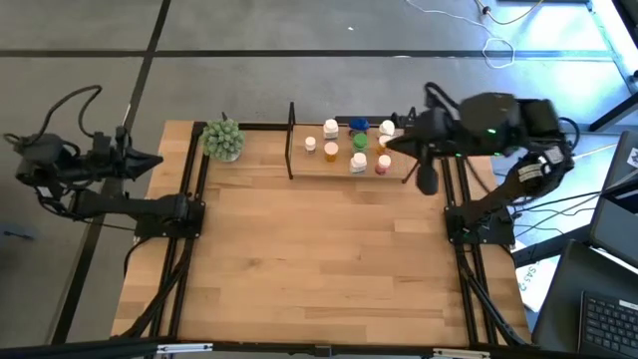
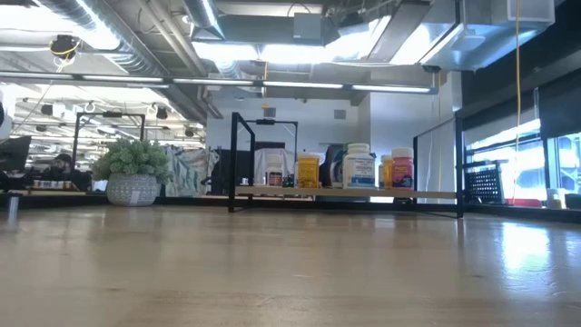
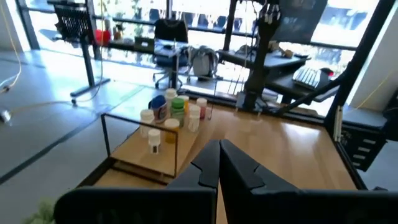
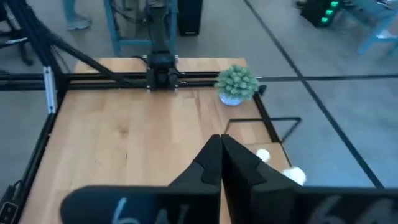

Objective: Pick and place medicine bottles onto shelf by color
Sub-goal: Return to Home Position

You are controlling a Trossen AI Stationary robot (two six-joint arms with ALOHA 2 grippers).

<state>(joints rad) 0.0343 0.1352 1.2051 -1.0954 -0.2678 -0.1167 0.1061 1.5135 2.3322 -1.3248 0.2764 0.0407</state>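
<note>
From above, the small white-capped medicine bottles point(image 1: 357, 148) stood clustered on the low light-wood shelf point(image 1: 317, 168) at the table's far edge, the right gripper point(image 1: 399, 143) hovering just beside its black end frame, where I judged a careless retreat could clip it and topple them; the left gripper point(image 1: 152, 160) waited at the left edge. At table height, the pale wooden tabletop point(image 2: 290, 263) ran toward a bright open office. Both wrist views showed fingers point(image 3: 205, 168) pressed together, empty.
</note>
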